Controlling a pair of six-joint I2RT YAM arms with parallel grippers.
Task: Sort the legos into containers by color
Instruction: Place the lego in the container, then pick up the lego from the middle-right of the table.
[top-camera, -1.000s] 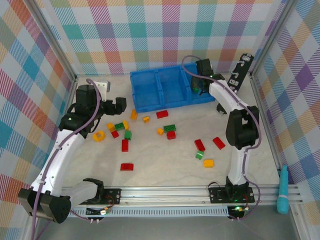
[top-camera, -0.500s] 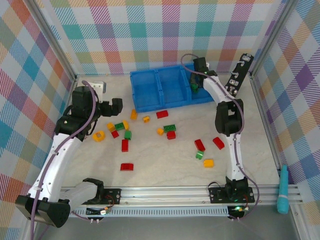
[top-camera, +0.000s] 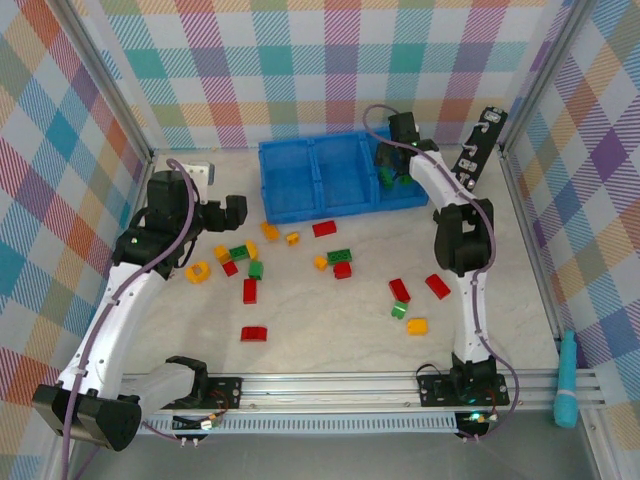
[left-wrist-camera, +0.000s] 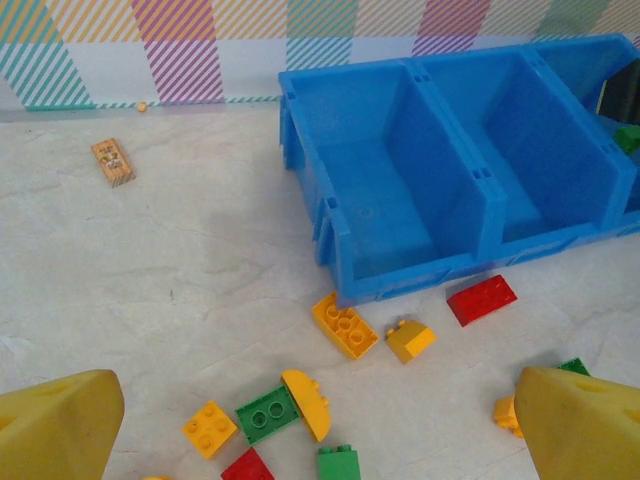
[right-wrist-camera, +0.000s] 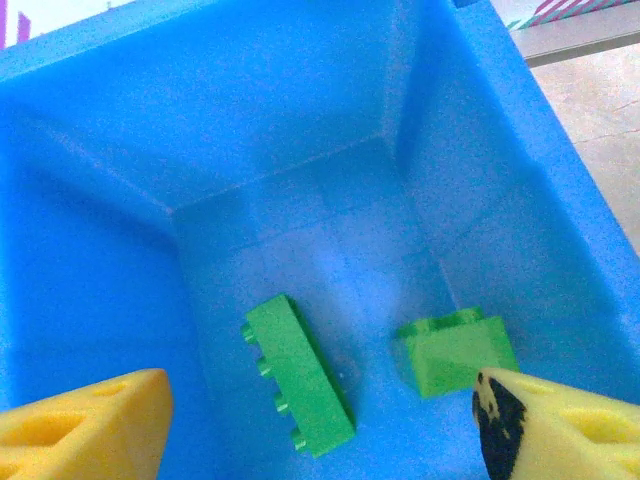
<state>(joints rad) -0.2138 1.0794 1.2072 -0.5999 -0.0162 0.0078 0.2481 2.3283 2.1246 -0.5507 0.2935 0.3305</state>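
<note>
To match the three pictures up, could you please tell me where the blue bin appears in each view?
Top external: the blue bin sits upper centre.
Left wrist: upper right, its left compartment closest.
Right wrist: inside of its right compartment, seen from above.
Shared landmark: the green legos lying in that right compartment.

Blue plastic bin (left-wrist-camera: 385, 190), three open-topped compartments side by side, upright at the far side of the worktop (top-camera: 330, 320); right compartment holding a long green brick (right-wrist-camera: 298, 375) and a sloped green brick (right-wrist-camera: 458, 352), lying apart on its floor. Loose bricks (top-camera: 250, 291) in red, green and yellow-orange, scattered on the worktop in front of the bin, a red brick (left-wrist-camera: 481, 300) and two yellow ones nearest its front wall.
</note>
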